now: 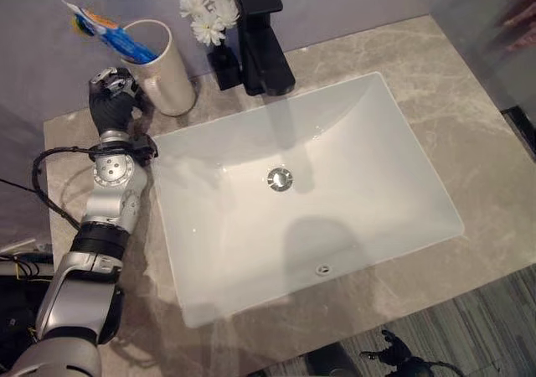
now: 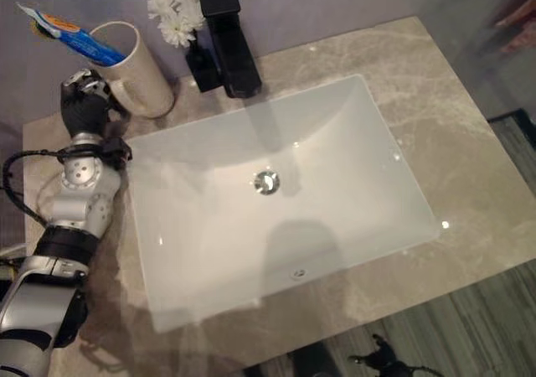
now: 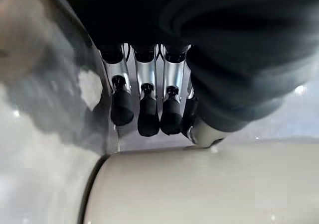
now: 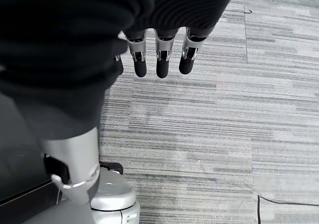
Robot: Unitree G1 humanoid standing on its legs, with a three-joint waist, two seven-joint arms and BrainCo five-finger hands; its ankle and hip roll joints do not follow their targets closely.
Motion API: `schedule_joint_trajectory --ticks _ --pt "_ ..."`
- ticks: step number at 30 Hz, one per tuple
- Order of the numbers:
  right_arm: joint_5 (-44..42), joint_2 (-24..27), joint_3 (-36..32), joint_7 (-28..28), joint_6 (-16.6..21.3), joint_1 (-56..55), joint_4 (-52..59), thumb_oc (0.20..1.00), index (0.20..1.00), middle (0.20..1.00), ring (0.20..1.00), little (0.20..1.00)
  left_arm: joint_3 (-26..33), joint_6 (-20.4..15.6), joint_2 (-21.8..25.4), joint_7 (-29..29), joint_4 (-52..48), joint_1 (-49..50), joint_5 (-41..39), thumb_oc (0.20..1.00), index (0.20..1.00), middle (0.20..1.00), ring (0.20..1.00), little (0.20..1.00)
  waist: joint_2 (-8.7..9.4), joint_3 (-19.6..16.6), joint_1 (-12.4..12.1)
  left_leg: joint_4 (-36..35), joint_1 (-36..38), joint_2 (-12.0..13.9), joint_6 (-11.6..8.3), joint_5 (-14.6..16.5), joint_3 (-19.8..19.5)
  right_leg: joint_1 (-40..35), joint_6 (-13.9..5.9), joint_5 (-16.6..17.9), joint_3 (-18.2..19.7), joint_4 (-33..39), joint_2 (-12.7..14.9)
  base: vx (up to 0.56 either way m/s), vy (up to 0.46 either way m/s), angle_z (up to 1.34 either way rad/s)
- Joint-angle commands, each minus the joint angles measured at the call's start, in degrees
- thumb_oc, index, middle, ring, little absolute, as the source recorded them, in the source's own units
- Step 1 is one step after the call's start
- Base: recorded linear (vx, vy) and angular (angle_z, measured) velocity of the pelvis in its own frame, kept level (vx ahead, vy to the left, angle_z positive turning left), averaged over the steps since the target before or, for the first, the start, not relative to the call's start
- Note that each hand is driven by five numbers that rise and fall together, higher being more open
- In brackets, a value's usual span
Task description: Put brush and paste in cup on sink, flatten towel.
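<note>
A cream cup (image 1: 165,69) stands at the back left of the stone counter, against the wall. A blue and white paste tube (image 1: 107,28) leans out of its mouth to the left. My left hand (image 1: 112,97) is right beside the cup's left side, thumb side up. In the left wrist view its fingers (image 3: 148,115) are curled closed, just off the cup's wall (image 3: 199,189), holding nothing. My right hand (image 4: 160,59) hangs low over the striped floor, fingers relaxed and empty.
A white rectangular sink (image 1: 209,268) fills the middle of the counter (image 1: 469,142). A black tap (image 1: 261,33) and a small black vase of white flowers (image 1: 213,25) stand behind it, right of the cup. The wall runs close behind.
</note>
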State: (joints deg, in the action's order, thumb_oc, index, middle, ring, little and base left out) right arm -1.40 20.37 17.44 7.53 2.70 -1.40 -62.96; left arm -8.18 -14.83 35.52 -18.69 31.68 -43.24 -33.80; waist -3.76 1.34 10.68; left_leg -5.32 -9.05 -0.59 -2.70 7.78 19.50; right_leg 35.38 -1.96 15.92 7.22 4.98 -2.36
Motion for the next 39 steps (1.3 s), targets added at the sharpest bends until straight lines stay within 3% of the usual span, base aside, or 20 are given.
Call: schedule_joint_trajectory --ticks 1,13,18,20,21,26,31,32,34,36,37,38,39 --pt "-0.8 3.0 -1.0 1.6 0.8 0.7 0.4 1.0 1.0 1.0 1.0 1.0 -0.9 -0.1 -3.0 -0.4 2.7 1.9 0.6 0.2 0.2 0.2 0.2 0.2 -1.83 3.1 3.0 0.3 1.2 2.4 -2.25 -5.1 -2.2 -7.0 -3.23 -4.4 -0.6 0.0 0.0 0.01 -0.011 -0.08" --pt "-0.8 1.9 -2.0 2.4 1.0 0.4 -2.9 1.0 1.0 1.0 1.0 1.0 3.9 0.8 -4.8 -7.3 3.9 5.2 7.7 0.2 0.2 0.2 0.2 0.2 -1.32 1.4 2.0 0.3 2.6 2.0 -1.75 -3.8 -3.5 -8.8 -3.68 -4.6 -2.3 0.0 1.2 0.0 0.0 0.0" --pt "-0.3 0.8 -2.9 1.9 0.6 1.0 -5.1 1.0 1.0 1.0 1.0 1.0 9.1 -1.0 -5.9 -8.5 -4.8 14.8 10.0 0.2 0.2 0.2 0.2 0.2 -0.61 0.4 0.4 0.3 4.1 1.2 -1.4 -3.8 -6.1 -11.3 -3.86 -4.5 -4.4 0.0 3.1 -0.02 0.019 0.09" --pt "-0.9 -0.8 -5.5 1.4 0.4 0.5 -7.4 1.0 1.0 1.0 1.0 1.0 17.3 -4.6 -7.7 -5.6 -21.2 33.2 13.4 0.2 0.2 0.2 0.2 0.2 0.25 -0.2 -2.5 0.3 6.0 0.5 -0.77 -3.7 -9.0 -14.5 -4.01 -5.0 -6.7 0.0 4.4 -0.05 0.067 0.25" --pt "-0.9 -0.8 -5.4 1.4 0.4 0.5 -7.4 1.0 1.0 1.0 1.0 1.0 17.5 -4.5 -7.7 -5.6 -21.4 33.4 13.4 0.2 0.2 0.2 0.2 0.2 0.43 -0.2 -2.3 0.3 5.9 0.3 -0.77 -3.9 -9.0 -14.4 -3.99 -4.8 -6.6 0.0 4.6 -0.04 0.068 0.21" --pt "0.6 -2.1 -7.0 1.2 -0.6 0.8 -11.7 1.0 1.0 1.0 1.0 1.0 23.6 -5.6 -10.0 -3.1 -30.2 49.3 19.0 0.2 0.2 0.2 0.2 0.2 2.3 -0.9 -6.8 0.3 8.5 -0.7 0.31 -4.0 -12.8 -19.3 -4.71 -4.9 -10.2 0.0 6.6 -0.08 0.069 0.46" --pt "1.2 -2.7 -8.2 2.3 -1.2 2.1 -13.8 1.0 1.0 1.0 1.0 1.0 22.8 -4.8 -14.0 -0.2 -30.9 55.1 16.7 0.2 0.2 0.2 0.2 0.2 4.08 -0.9 -10.9 0.3 10.7 -2.0 1.52 -4.3 -19.3 -24.7 -5.85 -5.0 -16.7 -0.5 9.5 -0.1 0.096 0.87" --pt "0.3 -3.0 -8.7 2.5 -0.8 2.4 -13.1 1.0 1.0 1.0 1.0 1.0 21.9 -3.8 -13.4 0.1 -29.1 56.1 18.5 0.2 0.2 0.2 0.2 0.2 4.47 -0.5 -11.8 0.3 11.9 -2.3 2.17 -4.0 -22.0 -26.8 -6.18 -5.1 -18.8 -1.3 10.5 -0.1 0.141 0.83" --pt "0.3 -3.1 -8.7 2.5 -0.8 2.4 -13.1 1.0 1.0 1.0 1.0 1.0 21.9 -3.8 -13.3 0.1 -29.1 56.0 18.5 0.2 0.2 0.2 0.2 0.2 4.66 -0.4 -11.5 0.3 11.8 -2.6 2.24 -4.4 -22.3 -26.8 -6.23 -4.9 -19.1 -1.3 10.8 -0.06 0.095 0.82" --pt "0.0 -3.7 -8.3 2.4 -0.6 2.6 -11.8 1.0 1.0 1.0 1.0 1.0 19.5 -1.3 -13.2 0.8 -22.9 57.1 21.0 0.2 0.2 0.2 0.2 0.2 5.84 -0.1 -12.6 0.3 13.1 -3.8 3.33 -4.3 -24.7 -28.4 -7.07 -4.2 -21.1 -2.6 12.5 -0.11 0.184 0.6" --pt "-0.1 -4.0 -8.3 2.3 -0.5 2.5 -11.3 1.0 1.0 1.0 1.0 1.0 18.3 0.9 -13.4 1.3 -18.1 57.1 21.9 1.0 1.0 1.0 1.0 1.0 6.16 0.2 -12.6 0.3 13.5 -4.3 3.75 -4.4 -25.2 -29.0 -7.26 -3.9 -21.8 -3.0 13.1 -0.16 0.22 0.46" --pt "0.0 -3.9 -8.3 2.0 -0.6 2.8 -10.5 1.0 1.0 1.0 1.0 1.0 15.6 6.2 -13.1 4.4 -10.1 57.1 24.5 1.0 1.0 1.0 1.0 1.0 6.17 0.8 -11.9 0.3 13.6 -5.0 4.35 -4.6 -25.3 -29.0 -7.7 -2.7 -21.8 -3.6 13.9 -0.13 0.169 0.41" --pt "0.0 -3.9 -8.3 2.0 -0.6 2.8 -10.5 1.0 1.0 1.0 1.0 1.0 15.6 6.1 -13.1 4.4 -10.0 57.0 24.5 1.0 1.0 1.0 1.0 1.0 6.21 0.8 -11.9 0.3 13.6 -5.1 4.38 -4.7 -25.3 -28.9 -7.73 -2.7 -21.8 -3.6 14.0 -0.16 0.195 0.31"
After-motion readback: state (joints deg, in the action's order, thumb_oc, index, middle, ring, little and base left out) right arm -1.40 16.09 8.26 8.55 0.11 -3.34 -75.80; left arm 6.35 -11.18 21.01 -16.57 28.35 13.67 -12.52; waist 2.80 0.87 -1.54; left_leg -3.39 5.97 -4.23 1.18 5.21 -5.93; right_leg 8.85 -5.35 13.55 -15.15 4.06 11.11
